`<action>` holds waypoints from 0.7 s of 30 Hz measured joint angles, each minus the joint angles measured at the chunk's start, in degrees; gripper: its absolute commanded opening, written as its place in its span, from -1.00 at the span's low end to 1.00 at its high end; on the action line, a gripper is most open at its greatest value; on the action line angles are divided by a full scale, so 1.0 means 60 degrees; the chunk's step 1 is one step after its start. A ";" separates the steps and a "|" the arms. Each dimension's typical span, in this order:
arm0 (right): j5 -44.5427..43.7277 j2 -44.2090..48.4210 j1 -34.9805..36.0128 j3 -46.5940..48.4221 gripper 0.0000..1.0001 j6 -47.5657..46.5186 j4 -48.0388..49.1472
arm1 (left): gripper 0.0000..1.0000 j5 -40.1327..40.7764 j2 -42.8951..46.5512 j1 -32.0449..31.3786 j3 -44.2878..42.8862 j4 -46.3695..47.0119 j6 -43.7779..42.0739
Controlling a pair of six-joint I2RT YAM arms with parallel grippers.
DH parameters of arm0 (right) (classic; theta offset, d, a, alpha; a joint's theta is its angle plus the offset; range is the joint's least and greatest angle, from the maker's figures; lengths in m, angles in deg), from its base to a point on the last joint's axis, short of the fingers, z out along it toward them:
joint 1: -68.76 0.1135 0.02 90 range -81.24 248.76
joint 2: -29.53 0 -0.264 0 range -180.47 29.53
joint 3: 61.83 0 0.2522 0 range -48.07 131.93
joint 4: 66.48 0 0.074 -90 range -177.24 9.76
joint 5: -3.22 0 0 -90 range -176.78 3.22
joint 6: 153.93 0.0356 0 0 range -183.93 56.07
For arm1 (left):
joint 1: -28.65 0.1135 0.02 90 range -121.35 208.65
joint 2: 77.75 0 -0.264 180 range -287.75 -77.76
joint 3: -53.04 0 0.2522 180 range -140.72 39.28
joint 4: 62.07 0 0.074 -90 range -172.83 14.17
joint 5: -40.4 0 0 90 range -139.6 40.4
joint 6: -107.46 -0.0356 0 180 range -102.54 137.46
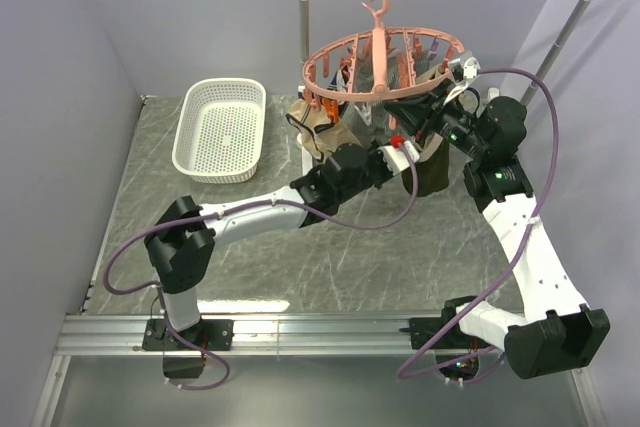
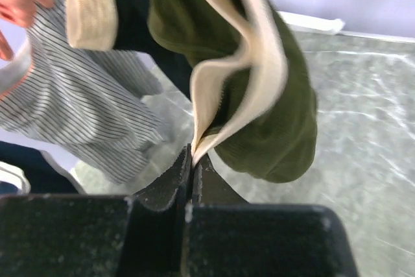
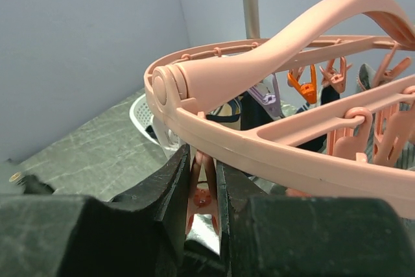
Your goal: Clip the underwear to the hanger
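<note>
- Left wrist view is showing the left gripper (image 2: pixel 192 158) clamping the beige waistband edge of the underwear (image 2: pixel 272 95). The olive fabric is running up and away from the fingertips.
- Right wrist view is showing the right gripper (image 3: pixel 204 160) squeezing a peg (image 3: pixel 202 198) beneath the ring of the hanger (image 3: pixel 272 154).
- Top external view is placing the held waistband just below that peg, on the left arm's side. Judgement: the left arm is the one needing to raise the edge into the peg.
</note>
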 measured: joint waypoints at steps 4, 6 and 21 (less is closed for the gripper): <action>-0.0262 -0.0004 0.0000 -0.0004 -1.00 -0.0044 -0.0058 | -0.99 0.0051 0.0659 -0.0208 0.1348 0.0710 0.0222; -0.0310 -0.0004 0.0000 -0.0015 -1.00 -0.0073 -0.0073 | -0.99 0.0022 0.0940 -0.0215 0.1803 0.0900 0.0244; 0.0342 -0.0004 0.0000 -0.0255 -1.00 0.0240 0.0346 | -0.99 -0.1202 0.2047 0.0506 0.2106 0.1290 0.0288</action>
